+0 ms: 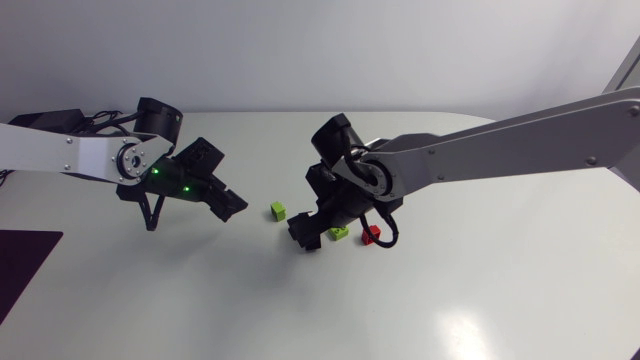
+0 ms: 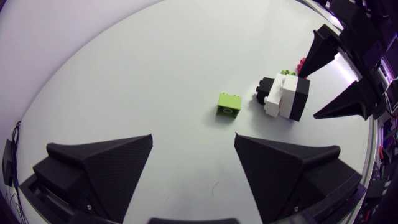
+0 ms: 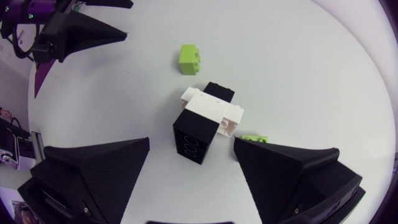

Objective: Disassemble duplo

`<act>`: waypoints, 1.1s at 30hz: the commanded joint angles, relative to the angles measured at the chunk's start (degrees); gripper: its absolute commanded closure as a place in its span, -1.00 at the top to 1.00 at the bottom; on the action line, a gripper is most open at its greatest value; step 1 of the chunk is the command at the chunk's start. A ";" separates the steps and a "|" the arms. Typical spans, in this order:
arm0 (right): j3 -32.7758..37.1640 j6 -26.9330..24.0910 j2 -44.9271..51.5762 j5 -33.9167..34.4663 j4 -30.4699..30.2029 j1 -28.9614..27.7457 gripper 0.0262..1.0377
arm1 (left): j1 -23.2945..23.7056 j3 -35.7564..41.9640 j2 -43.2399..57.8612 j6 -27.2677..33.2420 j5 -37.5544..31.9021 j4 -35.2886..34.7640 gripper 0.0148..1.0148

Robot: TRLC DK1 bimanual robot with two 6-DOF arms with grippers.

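A short stack of duplo bricks [image 3: 205, 121], black, white and black, lies on its side on the white table [image 1: 200, 300]. My right gripper [image 3: 193, 149] hangs open just over the stack [image 2: 285, 96], whose near black end sits between the fingers without touching either. In the head view the right gripper [image 1: 306, 236] hides the stack. A loose green brick [image 1: 278, 211] lies between the two grippers. My left gripper [image 1: 232, 205] is open and holds nothing, a short way from that green brick [image 2: 229, 106]. The left gripper [image 2: 193, 146] faces the right gripper [image 2: 310, 95].
A second green brick [image 1: 341, 232] and a red brick [image 1: 371, 235] lie close beside the right gripper. The second green brick [image 3: 252, 139] lies on the table below its finger [image 3: 292, 174]. A dark mat [image 1: 25, 255] lies at the table's left edge.
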 commanded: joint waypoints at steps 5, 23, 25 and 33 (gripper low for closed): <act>2.47 1.86 4.07 0.28 -0.05 0.04 0.71 | -0.24 -1.75 -0.68 1.53 0.76 0.89 0.80; 0.98 -1.31 5.92 2.65 4.96 0.83 -0.51 | -2.52 -2.72 -0.33 2.32 0.76 1.42 0.80; -0.08 -2.36 4.51 2.65 5.14 0.83 -0.52 | -2.79 -2.89 -0.42 2.41 0.76 1.42 0.80; -8.08 -12.30 -5.24 -1.39 7.51 1.18 -0.53 | -5.07 -6.15 -4.81 5.83 4.89 1.25 0.80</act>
